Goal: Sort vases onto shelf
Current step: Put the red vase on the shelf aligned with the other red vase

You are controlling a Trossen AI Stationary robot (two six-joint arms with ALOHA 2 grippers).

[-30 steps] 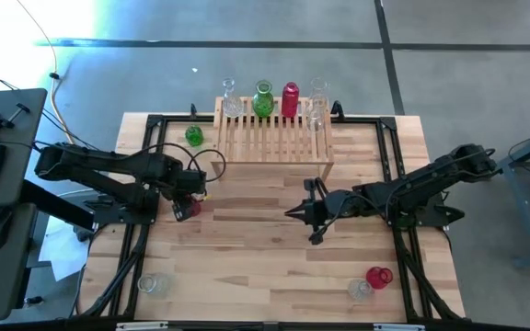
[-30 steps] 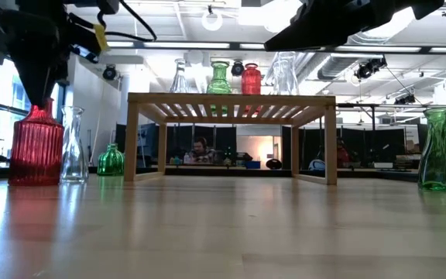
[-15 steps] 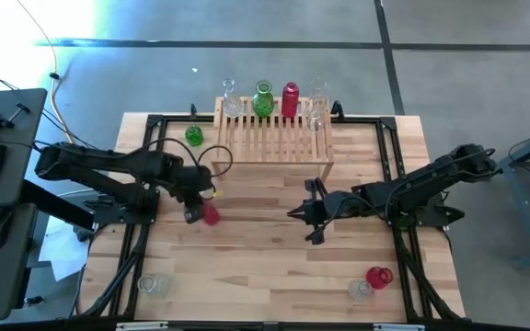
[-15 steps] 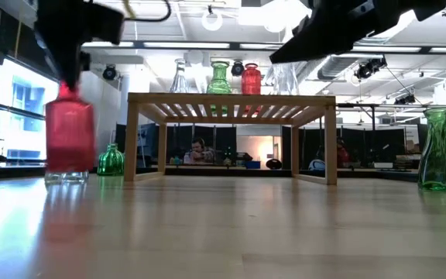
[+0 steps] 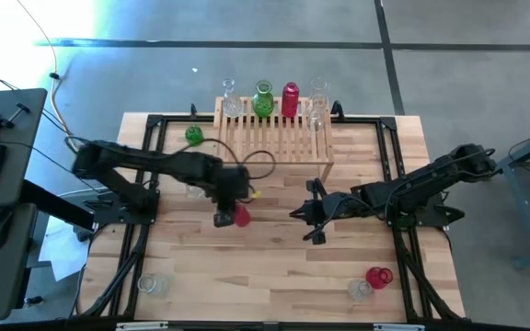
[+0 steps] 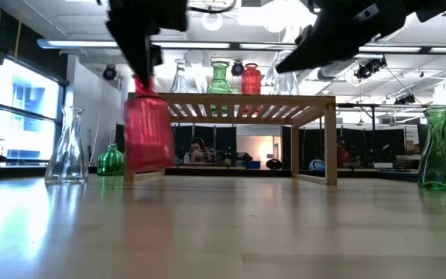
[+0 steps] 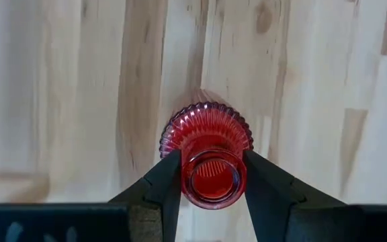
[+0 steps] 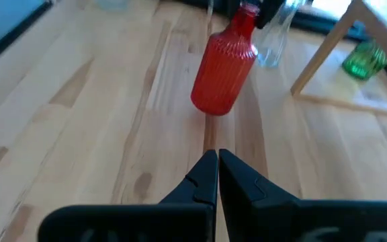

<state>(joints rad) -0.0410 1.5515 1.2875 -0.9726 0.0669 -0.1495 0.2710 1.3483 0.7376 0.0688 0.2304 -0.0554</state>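
Vases are spread over the plank table (image 5: 274, 276) and the shelf (image 5: 274, 142). A ribbed red vase (image 5: 239, 215) is gripped at its neck by the left gripper (image 5: 224, 217), whose two fingers (image 7: 170, 178) are closed against either side of the rim. In the low view this vase (image 6: 147, 132) is seen lifted clear of the tabletop and slightly tilted, in front of the shelf's left leg. From above it is placed just in front of the shelf, near the table's middle.

The right gripper (image 5: 294, 212) is held well above the table's centre, near the red vase but apart from it, with its fingers pressed together and nothing between them.

Along the far edge of the shelf top, a clear vase (image 5: 229, 99), a green vase (image 5: 263, 99), a red bottle (image 5: 290, 99) and more clear glass (image 5: 316, 106) are lined up. A small green vase (image 5: 194, 135) is set on the table just left of the shelf. A clear flask (image 6: 66, 147) is seen at the left in the low view. Near the front right edge, a red vase (image 5: 378, 276) and what appears to be a clear one (image 5: 361, 291) are placed side by side, and another clear vase (image 5: 149, 284) is found at the front left.
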